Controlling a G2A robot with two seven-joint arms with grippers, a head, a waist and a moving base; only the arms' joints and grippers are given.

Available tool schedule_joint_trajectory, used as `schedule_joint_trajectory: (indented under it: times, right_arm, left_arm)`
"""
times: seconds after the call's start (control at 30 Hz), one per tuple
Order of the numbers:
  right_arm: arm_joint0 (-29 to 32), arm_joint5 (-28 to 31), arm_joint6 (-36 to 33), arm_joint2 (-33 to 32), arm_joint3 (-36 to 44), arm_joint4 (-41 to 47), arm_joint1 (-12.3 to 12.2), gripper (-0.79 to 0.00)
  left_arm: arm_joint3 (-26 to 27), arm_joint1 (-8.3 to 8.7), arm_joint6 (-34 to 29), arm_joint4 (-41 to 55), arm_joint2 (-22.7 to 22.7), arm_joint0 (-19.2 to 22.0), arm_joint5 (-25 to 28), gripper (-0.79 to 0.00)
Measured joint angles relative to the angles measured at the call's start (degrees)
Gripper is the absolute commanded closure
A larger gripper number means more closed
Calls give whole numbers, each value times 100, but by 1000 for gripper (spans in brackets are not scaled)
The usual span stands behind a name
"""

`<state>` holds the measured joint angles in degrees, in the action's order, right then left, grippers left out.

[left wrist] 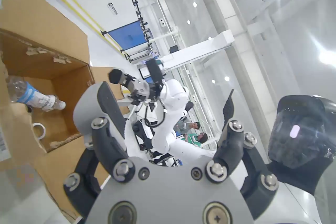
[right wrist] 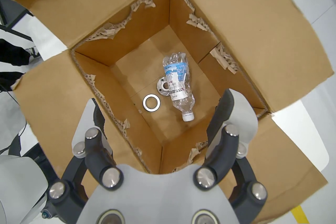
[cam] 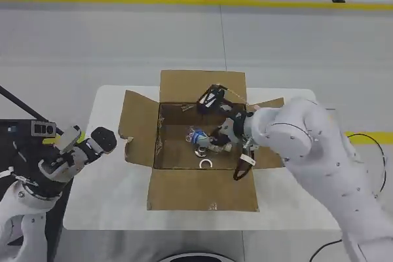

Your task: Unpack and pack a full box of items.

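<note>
Right gripper (right wrist: 161, 100) hangs over the open cardboard box (right wrist: 183, 25), pointing down into it, fingers spread wide, nothing between them. On the box floor I see a crumpled clear plastic bottle (right wrist: 178, 86) with a blue-and-white label lying on its side, white cap toward the wall nearest the gripper. A flat metal ring (right wrist: 151, 103) lies just beside the bottle, apart from it. A round metal flange (right wrist: 162, 86) sits partly under the bottle's label, touching it. All four flaps are folded outward, with torn paper along the inner edges. The box sits on a white table (cam: 111, 196). Left gripper (left wrist: 168, 92) is well apart from the box, off the table's left edge, tilted upward toward the ceiling, fingers wide, empty.
</note>
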<state>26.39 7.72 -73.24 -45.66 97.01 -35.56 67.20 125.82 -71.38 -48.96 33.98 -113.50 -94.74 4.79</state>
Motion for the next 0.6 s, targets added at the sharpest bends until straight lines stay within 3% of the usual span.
schedule_joint_trajectory:
  times: [0.23, 0.47, 0.6]
  right_arm:
    - [-483, -223, 322, 1051, -1283, -140, 407, -785]
    - [-551, -275, 642, 1405, -2119, -325, 627, -785]
    - [-569, -260, 765, 1500, -2375, -502, 709, -785]
  left_arm:
    - [0, 1, 0, -6, 1, 7, -14, -785]
    - [0, 1, 49, -35, 13, 10, -19, -785]
    - [-78, 12, 519, -287, 129, 96, -243, -785]
